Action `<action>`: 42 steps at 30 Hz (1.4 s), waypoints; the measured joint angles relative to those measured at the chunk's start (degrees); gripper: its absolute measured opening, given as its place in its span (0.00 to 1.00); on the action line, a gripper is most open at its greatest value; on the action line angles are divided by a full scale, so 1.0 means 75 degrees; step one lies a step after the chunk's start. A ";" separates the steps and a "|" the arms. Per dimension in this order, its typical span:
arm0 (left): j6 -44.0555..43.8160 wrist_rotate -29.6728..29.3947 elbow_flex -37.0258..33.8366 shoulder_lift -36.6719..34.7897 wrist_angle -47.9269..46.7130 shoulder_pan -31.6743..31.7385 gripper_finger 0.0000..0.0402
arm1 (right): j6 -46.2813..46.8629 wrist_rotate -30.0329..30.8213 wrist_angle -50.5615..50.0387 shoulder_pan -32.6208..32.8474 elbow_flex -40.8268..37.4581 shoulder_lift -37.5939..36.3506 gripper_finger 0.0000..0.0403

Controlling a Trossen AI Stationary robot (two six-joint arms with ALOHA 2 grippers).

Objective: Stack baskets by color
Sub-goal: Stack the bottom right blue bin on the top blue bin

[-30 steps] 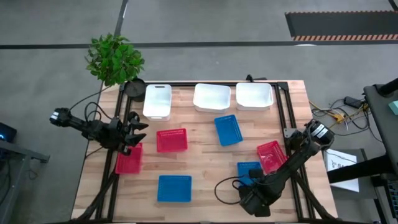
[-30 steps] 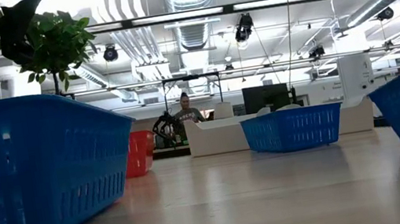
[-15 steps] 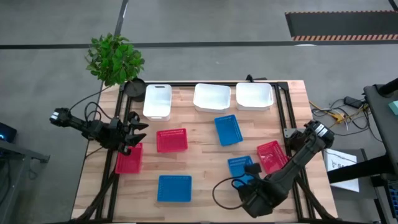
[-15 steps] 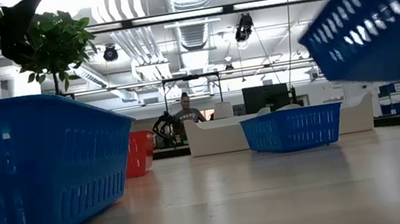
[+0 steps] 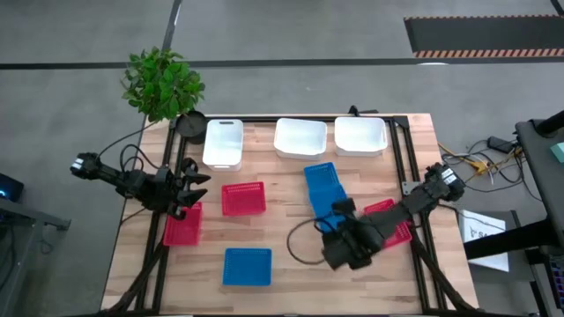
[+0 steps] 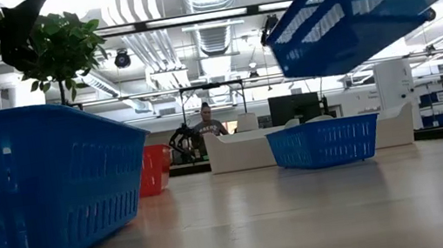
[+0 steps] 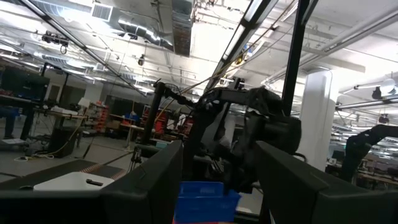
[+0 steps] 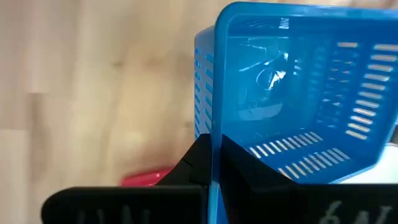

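Observation:
My right gripper is shut on a blue basket, which hangs tilted high above the table, close to a second blue basket that rests on the table's middle. A third blue basket lies near the front edge. Red baskets lie at the centre left, at the left edge and under my right arm. Three white baskets stand along the far edge. My left gripper waits open at the left, above the left red basket. My right gripper pinches the top edge of one wall of the blue basket, one finger inside and one outside. The fingers point steeply down at it from above. The basket is lifted clear of the table and hangs tilted.
A dark round pot with a green plant stands at the far left corner. A black cable loops under my right arm. Bare wood lies between the front blue basket and the right red one.
My right gripper has risen and swung toward the table's far left, toward the middle blue basket, turning its wrist. The blue basket it holds has left the table near the right front, is now lifted clear and has tipped.

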 joint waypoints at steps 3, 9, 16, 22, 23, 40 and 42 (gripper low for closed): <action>0.0000 0.0000 0.0000 0.0000 -0.0003 0.0000 0.46 | -0.0455 0.0230 0.0001 -0.0502 0.0000 0.0000 0.02; 0.0000 0.0000 0.0000 0.0000 -0.0003 0.0000 0.46 | -0.1097 0.0323 0.0131 -0.1375 0.0000 0.0000 0.02; -0.0011 0.0000 0.0000 0.0012 -0.0003 0.0000 0.46 | -0.1810 0.0285 0.0666 -0.1968 -0.0012 0.0000 0.02; -0.0043 0.0000 0.0000 0.0012 -0.0003 0.0000 0.46 | -0.2074 0.0216 0.0951 -0.2244 -0.0221 -0.0081 0.02; -0.0088 0.0000 0.0000 0.0012 -0.0003 0.0000 0.46 | -0.2075 0.0215 0.0980 -0.2275 -0.0315 -0.0143 0.02; -0.0207 0.0001 -0.0003 0.0003 -0.0003 -0.0001 0.46 | -0.2549 0.0117 0.3107 -0.2909 -0.3496 -0.1751 0.02; -0.0204 0.0001 -0.0003 0.0000 -0.0003 0.0000 0.46 | -0.2570 0.0065 0.3113 -0.2941 -0.3626 -0.1695 0.02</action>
